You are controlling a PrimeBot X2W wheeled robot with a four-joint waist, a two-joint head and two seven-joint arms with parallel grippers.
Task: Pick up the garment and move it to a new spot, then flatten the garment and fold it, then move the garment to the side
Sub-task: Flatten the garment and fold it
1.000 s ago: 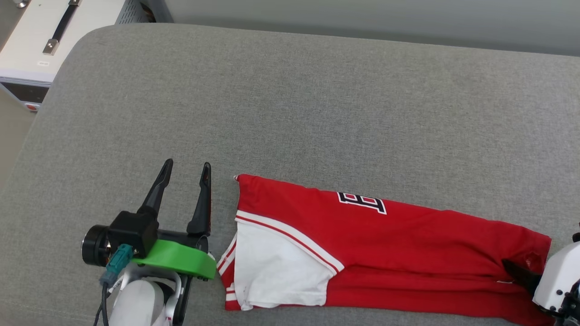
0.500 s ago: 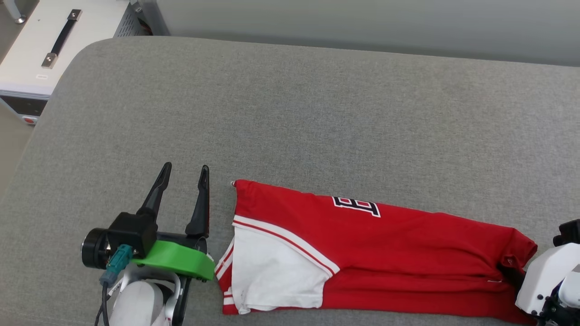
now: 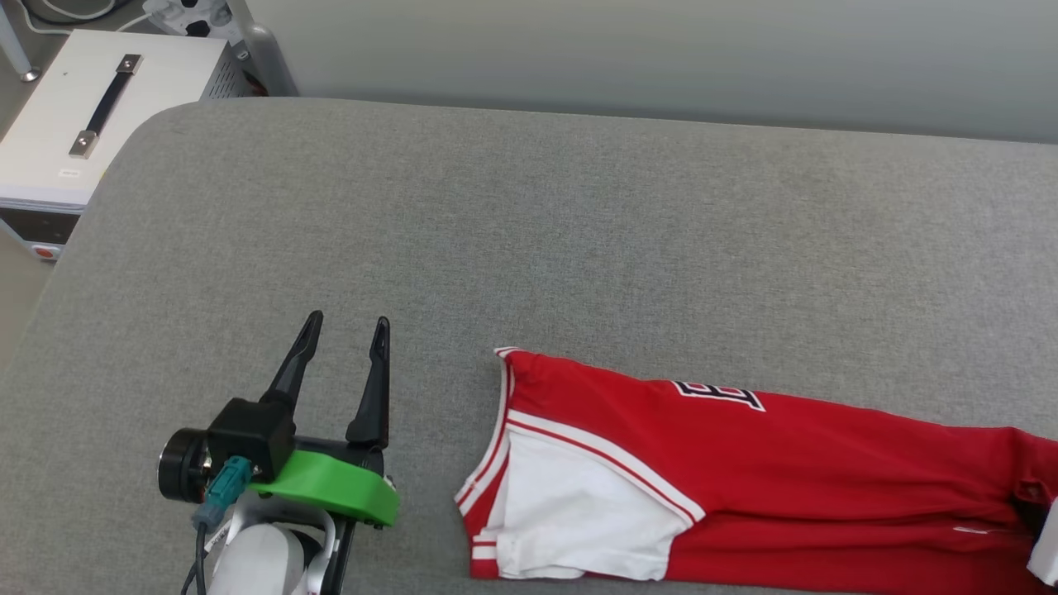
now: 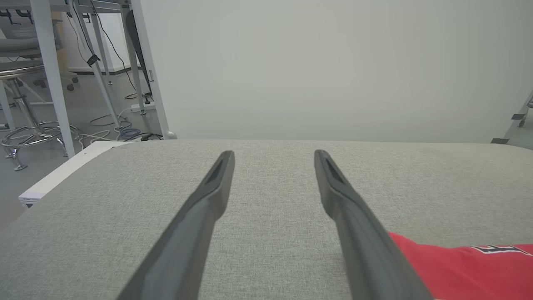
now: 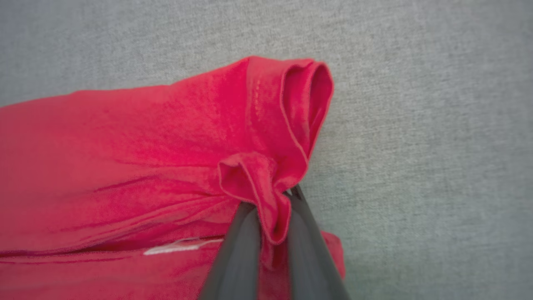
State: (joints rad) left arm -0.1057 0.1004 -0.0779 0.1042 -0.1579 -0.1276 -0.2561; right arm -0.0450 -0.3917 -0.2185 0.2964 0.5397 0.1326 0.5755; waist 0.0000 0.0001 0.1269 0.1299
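Along the near edge of the grey cushion (image 3: pixel 579 207), toward its right end, the light, limp red jersey (image 3: pixel 826 463) lies folded, its bunched hem, probably the soundest hold, pinched in the closed right pincer (image 5: pixel 272 200), while the left pincer (image 3: pixel 348 318) gapes empty.

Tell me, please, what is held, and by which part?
The right end effector pinches the garment by a bunched red edge; the left end effector holds nothing.

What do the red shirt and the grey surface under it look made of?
Shirt: soft, matte knit cloth, maybe cotton or polyester; it folds and bunches limply. Grey surface: matte woven upholstery fabric, a fine flecked weave shows; its rounded corner suggests padding.
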